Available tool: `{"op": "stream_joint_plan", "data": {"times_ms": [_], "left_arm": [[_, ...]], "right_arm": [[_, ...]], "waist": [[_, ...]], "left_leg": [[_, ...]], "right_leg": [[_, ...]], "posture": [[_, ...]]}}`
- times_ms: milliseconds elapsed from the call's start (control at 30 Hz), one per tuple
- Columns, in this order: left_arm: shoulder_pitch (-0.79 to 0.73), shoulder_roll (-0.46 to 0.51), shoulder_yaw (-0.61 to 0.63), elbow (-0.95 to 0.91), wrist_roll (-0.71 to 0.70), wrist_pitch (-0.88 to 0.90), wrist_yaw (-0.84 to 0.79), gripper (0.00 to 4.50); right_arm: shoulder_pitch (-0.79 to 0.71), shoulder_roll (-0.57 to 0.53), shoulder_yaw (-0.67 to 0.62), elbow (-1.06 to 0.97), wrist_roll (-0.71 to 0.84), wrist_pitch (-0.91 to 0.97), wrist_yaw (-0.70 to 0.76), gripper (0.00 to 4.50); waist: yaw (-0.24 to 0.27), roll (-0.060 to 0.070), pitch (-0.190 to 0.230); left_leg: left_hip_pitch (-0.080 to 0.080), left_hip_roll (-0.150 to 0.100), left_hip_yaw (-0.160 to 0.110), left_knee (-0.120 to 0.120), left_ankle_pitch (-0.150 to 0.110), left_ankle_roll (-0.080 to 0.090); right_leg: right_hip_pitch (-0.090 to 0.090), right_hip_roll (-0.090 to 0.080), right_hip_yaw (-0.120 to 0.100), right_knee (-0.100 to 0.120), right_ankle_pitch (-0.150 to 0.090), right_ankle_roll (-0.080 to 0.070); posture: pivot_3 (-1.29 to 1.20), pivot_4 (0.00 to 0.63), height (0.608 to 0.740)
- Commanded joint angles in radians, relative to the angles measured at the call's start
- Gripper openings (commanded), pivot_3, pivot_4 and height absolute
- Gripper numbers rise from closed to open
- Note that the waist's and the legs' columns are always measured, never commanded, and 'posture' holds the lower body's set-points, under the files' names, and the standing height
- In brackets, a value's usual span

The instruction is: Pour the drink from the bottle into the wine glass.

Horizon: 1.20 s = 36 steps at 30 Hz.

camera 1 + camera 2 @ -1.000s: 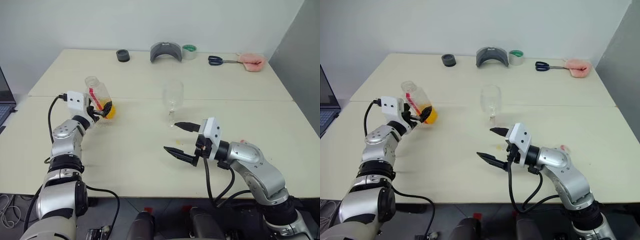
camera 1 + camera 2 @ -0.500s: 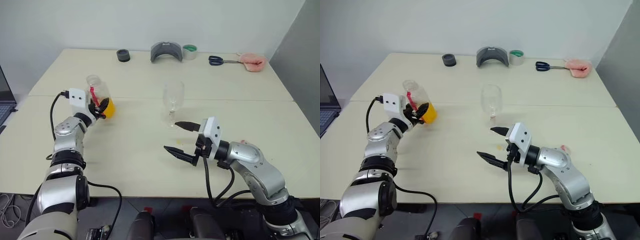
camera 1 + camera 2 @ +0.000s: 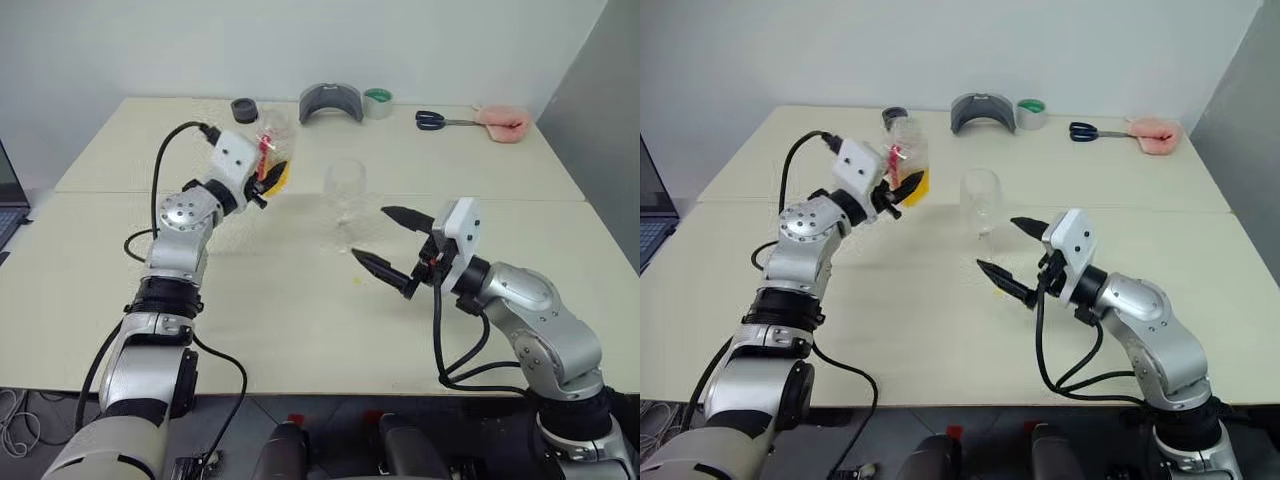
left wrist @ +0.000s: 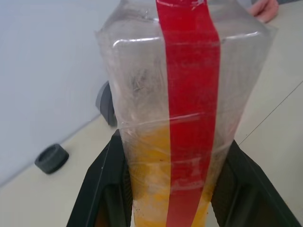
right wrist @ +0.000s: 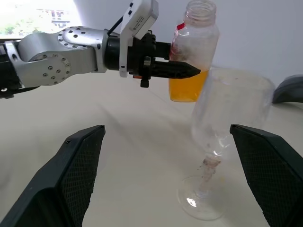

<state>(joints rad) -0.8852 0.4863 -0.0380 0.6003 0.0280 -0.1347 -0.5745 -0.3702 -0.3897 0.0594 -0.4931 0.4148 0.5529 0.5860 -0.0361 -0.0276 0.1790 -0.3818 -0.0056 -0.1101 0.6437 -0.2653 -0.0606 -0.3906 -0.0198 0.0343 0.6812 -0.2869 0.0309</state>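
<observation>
Right wrist view: left gripper (image 5: 182, 71) clamps bottle (image 5: 193, 52).

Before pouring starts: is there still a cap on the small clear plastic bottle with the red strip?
No, the bottle's mouth is open, with no cap on it.

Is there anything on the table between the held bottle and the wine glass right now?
No. In the right wrist view, only bare table separates the bottle in the left tool from the wine glass.
</observation>
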Motion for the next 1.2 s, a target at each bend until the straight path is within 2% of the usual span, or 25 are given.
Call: {"op": "stream_joint_plan", "data": {"times_ms": [33,200,533,967,1200], "left_arm": [[-0.086,0.015,-0.027,0.025,0.073,-0.109,0.046,1.69],[-0.144,0.020,-0.085,0.118,0.180,-0.252,0.114,1.69],[-0.231,0.047,-0.173,0.270,0.353,-0.467,0.242,1.69],[-0.325,0.106,-0.292,0.396,0.578,-0.592,0.467,1.69],[-0.354,0.114,-0.329,0.423,0.647,-0.609,0.572,1.69]], "right_arm": [[-0.046,0.015,-0.034,0.027,-0.012,-0.009,-0.052,4.50],[-0.076,0.021,-0.048,0.062,-0.005,0.027,-0.096,4.50],[-0.069,-0.034,-0.049,0.091,-0.032,-0.088,-0.021,4.50],[-0.074,-0.052,-0.077,0.091,0.013,-0.095,0.035,4.50],[-0.074,-0.051,-0.075,0.089,0.017,-0.094,0.030,4.50]], "waist": [[0.002,0.000,0.000],[0.004,0.000,0.000],[0.003,0.000,0.000],[0.004,0.000,0.000],[0.003,0.000,0.000]], "left_leg": [[0.000,0.000,0.000,0.000,0.000,0.000],[-0.001,-0.001,0.001,0.000,0.000,0.000],[-0.003,-0.001,0.001,0.000,0.000,0.000],[-0.004,-0.001,0.002,0.000,0.000,0.000],[-0.004,-0.001,0.002,0.000,0.000,0.000]], "right_leg": [[0.000,0.000,0.000,0.000,0.000,0.000],[0.000,-0.001,0.000,-0.001,0.000,0.000],[-0.003,-0.001,0.001,0.000,0.000,0.000],[-0.004,-0.001,0.001,0.001,0.000,0.000],[-0.005,-0.001,0.001,0.001,0.000,0.000]], "posture": [[0.00,0.150,0.740],[0.00,0.150,0.740],[0.00,0.150,0.740],[0.00,0.150,0.740],[0.00,0.150,0.740]]}}
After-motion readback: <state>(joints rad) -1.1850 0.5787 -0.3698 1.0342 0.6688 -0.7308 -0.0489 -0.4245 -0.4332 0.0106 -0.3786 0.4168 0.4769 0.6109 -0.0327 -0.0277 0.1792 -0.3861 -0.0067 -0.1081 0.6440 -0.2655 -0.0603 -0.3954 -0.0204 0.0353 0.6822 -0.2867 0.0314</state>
